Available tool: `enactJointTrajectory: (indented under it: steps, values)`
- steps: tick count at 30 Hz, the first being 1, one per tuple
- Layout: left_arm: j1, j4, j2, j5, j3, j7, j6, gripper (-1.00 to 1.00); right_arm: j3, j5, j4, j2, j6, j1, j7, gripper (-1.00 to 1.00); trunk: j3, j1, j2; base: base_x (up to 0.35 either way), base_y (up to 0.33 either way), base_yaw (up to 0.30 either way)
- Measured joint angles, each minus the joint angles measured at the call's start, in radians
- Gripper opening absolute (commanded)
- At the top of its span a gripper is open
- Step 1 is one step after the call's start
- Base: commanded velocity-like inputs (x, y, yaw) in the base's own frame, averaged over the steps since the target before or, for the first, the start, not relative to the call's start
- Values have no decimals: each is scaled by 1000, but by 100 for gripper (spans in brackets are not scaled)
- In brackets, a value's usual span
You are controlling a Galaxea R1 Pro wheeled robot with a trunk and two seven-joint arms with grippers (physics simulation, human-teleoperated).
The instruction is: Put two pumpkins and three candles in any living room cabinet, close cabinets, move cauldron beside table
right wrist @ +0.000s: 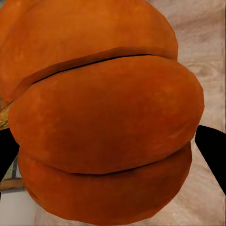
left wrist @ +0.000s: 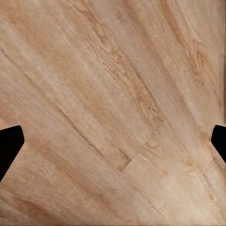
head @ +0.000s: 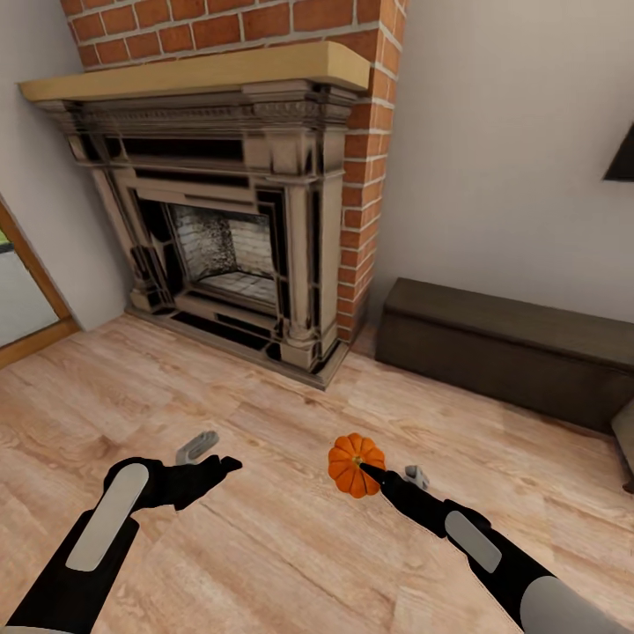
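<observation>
Head view: pumpkin (head: 356, 464), seemingly gripper-held (head: 377, 477)

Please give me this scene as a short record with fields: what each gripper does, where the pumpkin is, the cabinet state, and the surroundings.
right gripper: jaws shut on the pumpkin, held above the wooden floor
left gripper: jaws open, holding nothing, over the floor
pumpkin: orange, ribbed, large and close in the right wrist view
cabinet: dark brown, low, against the wall, looks closed
fireplace: left of the cabinet, brick above
</observation>
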Motion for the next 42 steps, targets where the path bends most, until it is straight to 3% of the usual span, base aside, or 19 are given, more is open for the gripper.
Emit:
enactJointTrajectory:
  steps: [10, 34, 42]
  values:
    - [0, 0, -1, 0, 4, 0, 0, 100, -1, 1, 1, 1, 0, 0, 0, -100, 1, 0, 0, 225, -200, -288]
    - [0, 1, -3, 1, 9, 1, 0, 100, 0, -3, 1, 2, -2, 0, 0, -100, 9, 1, 0, 6, -7, -288]
    - [0, 2, -2, 1, 9, 2, 0, 100, 0, -7, 1, 2, -2, 0, 0, -100, 38, -30, 56, 0, 0, -288]
